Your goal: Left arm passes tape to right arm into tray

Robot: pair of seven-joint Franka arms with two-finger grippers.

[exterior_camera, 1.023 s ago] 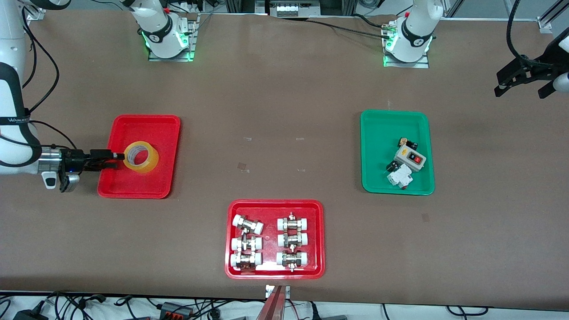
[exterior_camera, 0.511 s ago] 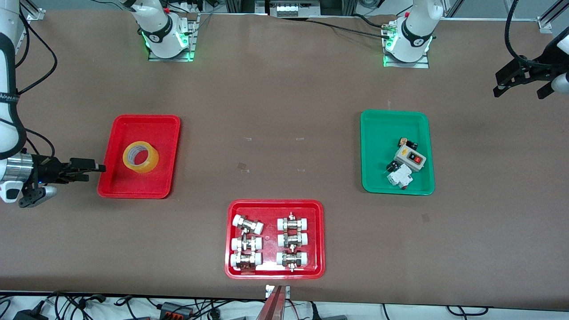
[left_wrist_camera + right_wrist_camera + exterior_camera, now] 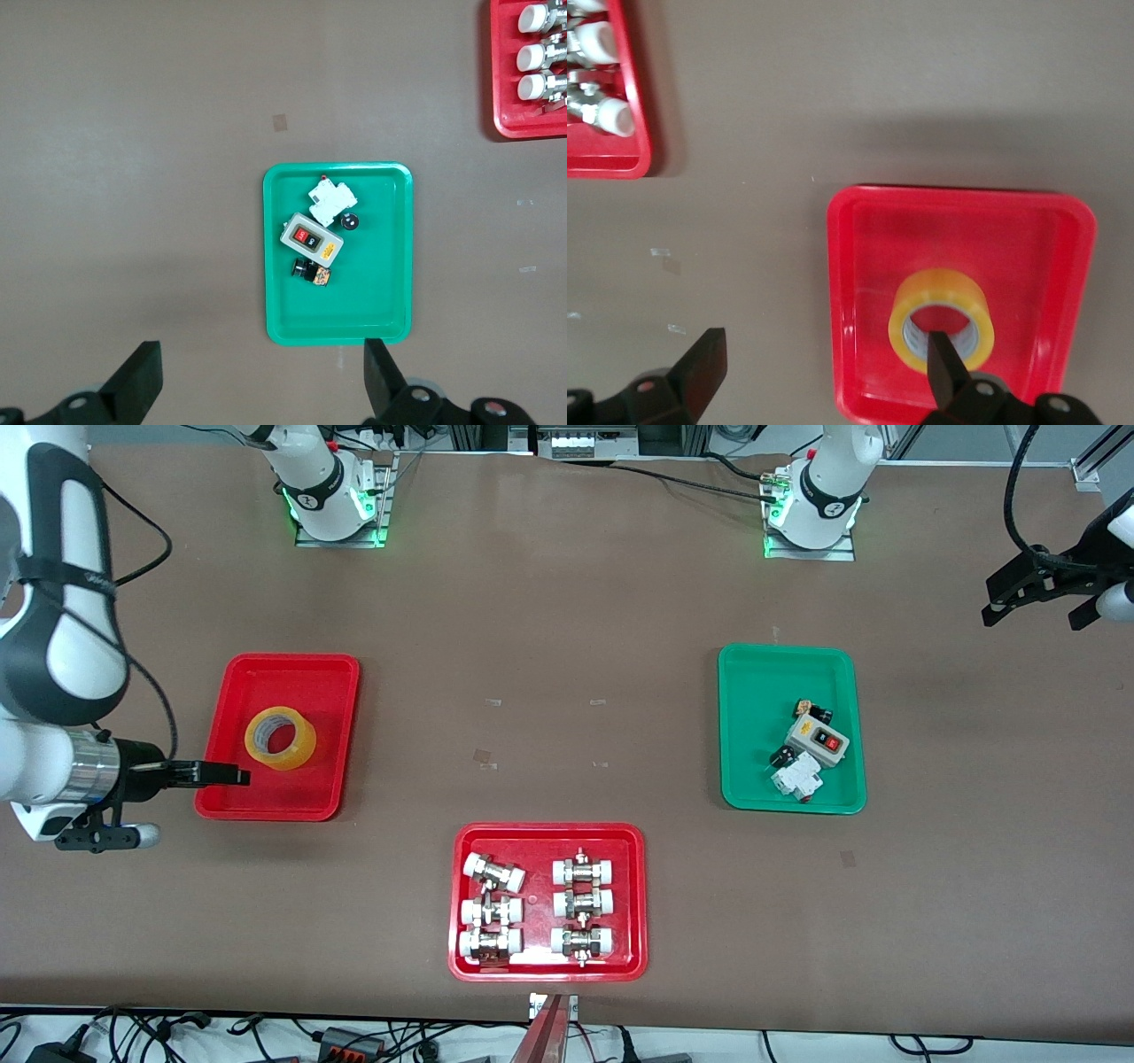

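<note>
The yellow tape [image 3: 280, 738] lies flat in the plain red tray [image 3: 306, 682] toward the right arm's end of the table. My right gripper [image 3: 237, 777] is open with nothing in it, up over the tray and apart from the roll. In the right wrist view the right gripper [image 3: 824, 341] straddles the tray's [image 3: 966, 230] rim, one finger in front of the tape [image 3: 943, 288]. My left gripper [image 3: 1038, 611] hangs open and empty over bare table at the left arm's end. In the left wrist view the left gripper [image 3: 259, 354] holds nothing.
A wider red tray [image 3: 547, 967] holding several white-capped metal fittings sits near the front edge, mid-table. A green tray [image 3: 753, 691] with small electrical parts lies toward the left arm's end, and the left wrist view also shows this green tray [image 3: 341, 323].
My right gripper drew back from the tape, which stays in the tray, then shifted up over the tray as its arm swung. The left gripper barely moved.
</note>
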